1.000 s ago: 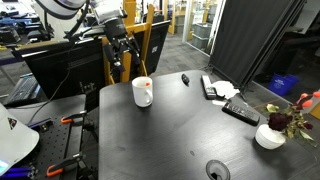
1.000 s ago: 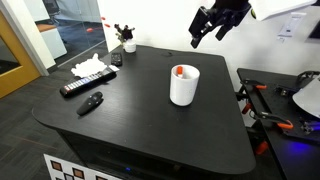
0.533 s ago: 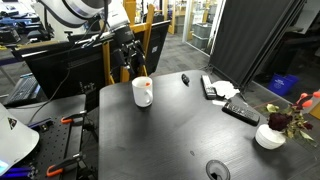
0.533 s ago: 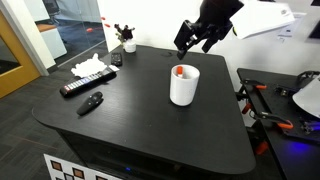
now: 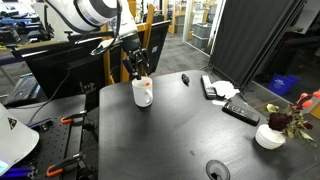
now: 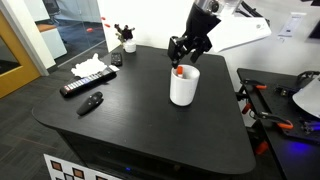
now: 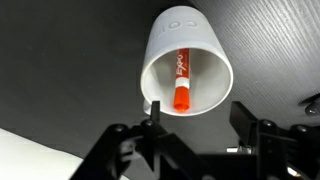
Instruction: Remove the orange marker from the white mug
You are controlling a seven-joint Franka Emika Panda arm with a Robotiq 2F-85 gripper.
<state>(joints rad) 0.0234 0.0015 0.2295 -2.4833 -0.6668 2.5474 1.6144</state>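
In both exterior views our gripper (image 5: 137, 68) hovers just over the white mug (image 6: 184, 88); in the wrist view its jaws stand apart, and the orange marker (image 7: 182, 85) leans inside the mug. We judge it light, stiff, slick: pinch its upper end

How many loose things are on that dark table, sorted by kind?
White mug: 1
Orange marker: 1
Black remotes: 2
Small black pen-like object: 1
Bowl of flowers: 1
White tissue: 1
Total: 7
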